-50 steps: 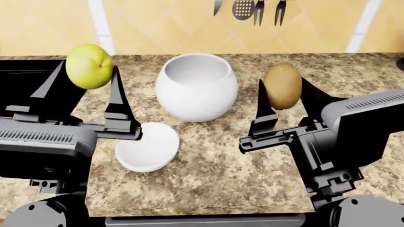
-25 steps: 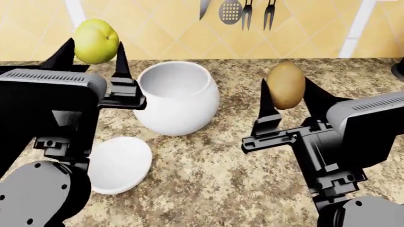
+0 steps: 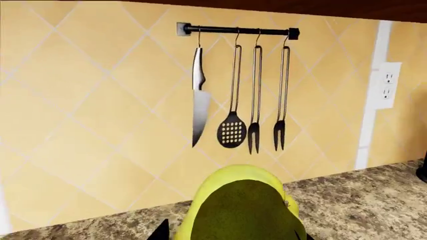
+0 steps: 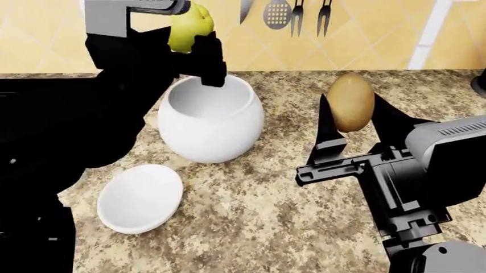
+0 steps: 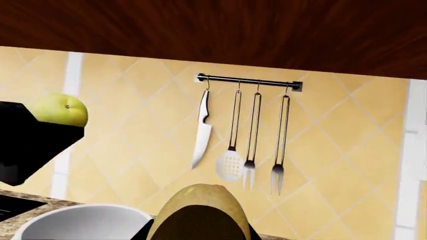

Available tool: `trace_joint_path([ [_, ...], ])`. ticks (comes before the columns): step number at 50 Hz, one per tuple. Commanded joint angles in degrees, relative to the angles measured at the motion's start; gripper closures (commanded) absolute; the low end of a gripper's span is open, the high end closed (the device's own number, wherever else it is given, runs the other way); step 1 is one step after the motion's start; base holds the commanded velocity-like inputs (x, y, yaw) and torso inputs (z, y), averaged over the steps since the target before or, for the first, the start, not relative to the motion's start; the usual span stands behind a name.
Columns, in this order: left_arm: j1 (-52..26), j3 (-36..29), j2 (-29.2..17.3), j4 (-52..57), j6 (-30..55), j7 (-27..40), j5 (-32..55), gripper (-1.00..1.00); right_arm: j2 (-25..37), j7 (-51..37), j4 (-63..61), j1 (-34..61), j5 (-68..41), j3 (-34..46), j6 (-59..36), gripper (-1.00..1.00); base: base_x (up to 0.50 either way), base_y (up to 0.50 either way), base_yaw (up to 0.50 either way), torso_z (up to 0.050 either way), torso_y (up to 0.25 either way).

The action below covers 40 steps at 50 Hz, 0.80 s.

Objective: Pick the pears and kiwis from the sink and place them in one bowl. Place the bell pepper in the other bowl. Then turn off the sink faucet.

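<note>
Smooth yellow-green pear (image 4: 190,25), matt brown kiwi (image 4: 351,102), glossy white bowl (image 4: 210,121), speckled granite-look counter (image 4: 266,205)

The light is bright, even and warm. Soft shadows lie under the round white ceramic bowl (image 4: 210,116) on the speckled granite table (image 4: 281,205). Everything is sharp, without glare or edge distortion.

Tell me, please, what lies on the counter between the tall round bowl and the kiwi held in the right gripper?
Only bare granite counter, as the head view shows, separates the tall bowl from the kiwi.
</note>
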<state>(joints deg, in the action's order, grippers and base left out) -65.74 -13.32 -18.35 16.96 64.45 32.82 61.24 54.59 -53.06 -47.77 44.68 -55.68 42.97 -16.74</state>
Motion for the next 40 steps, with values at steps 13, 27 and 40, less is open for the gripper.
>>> trace_joint_path([
  [13, -5.7, -2.4, 5.2, -13.8, 1.8, -1.2, 2.2, 1.0, 0.5, -0.3, -0.4, 0.1, -0.1, -0.7, -0.4, 1.0, 0.0, 0.0, 0.0, 0.0, 0.001],
  [27, -3.8, -4.5, 4.8, -16.2, 0.8, -0.5, -0.1, 1.0, 0.3, 0.0, 0.3, -0.5, 0.3, -0.6, 0.0, 1.0, 0.0, 0.0, 0.0, 0.0, 0.0],
  [40, -3.6, -6.7, 5.1, -20.4, -2.2, -2.3, -3.2, 1.0, 0.5, 0.0, 0.2, -0.7, 0.3, -0.7, 0.1, 1.0, 0.0, 0.0, 0.0, 0.0, 0.001],
])
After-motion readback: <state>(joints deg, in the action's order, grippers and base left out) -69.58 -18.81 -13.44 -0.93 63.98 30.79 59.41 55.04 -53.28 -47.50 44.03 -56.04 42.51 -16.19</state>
